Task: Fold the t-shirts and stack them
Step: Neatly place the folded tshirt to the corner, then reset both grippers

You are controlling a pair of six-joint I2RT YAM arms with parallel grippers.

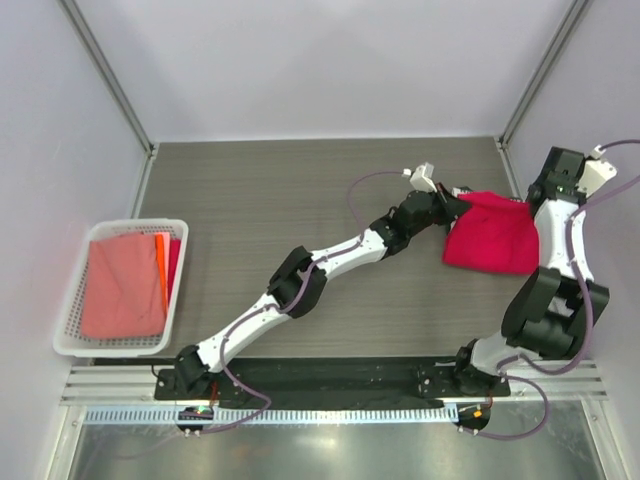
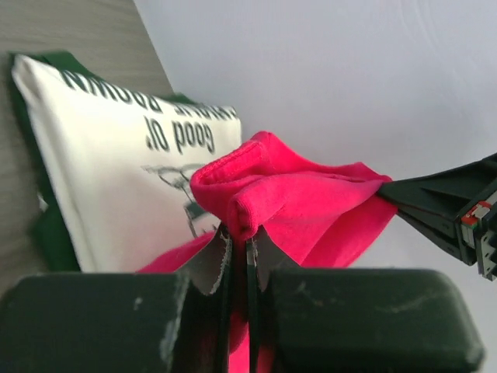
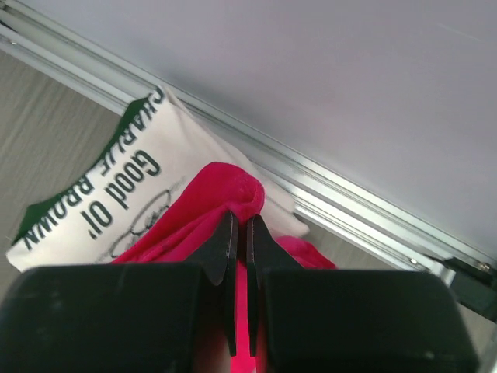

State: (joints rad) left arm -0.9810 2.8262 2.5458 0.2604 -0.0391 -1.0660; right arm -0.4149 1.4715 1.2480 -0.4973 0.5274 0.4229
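our left gripper (image 2: 235,242) and right gripper (image 3: 241,229) are both clamped tight on the crimson-pink t-shirt (image 1: 492,240), holding it just above the cream printed t-shirt (image 2: 109,179), which seems to lie flat.

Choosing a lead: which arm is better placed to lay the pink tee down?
Probably right. Left tool and right tool pinch the pink tee, but the right arm is bent beside it with slack; the left is stretched nearly straight.
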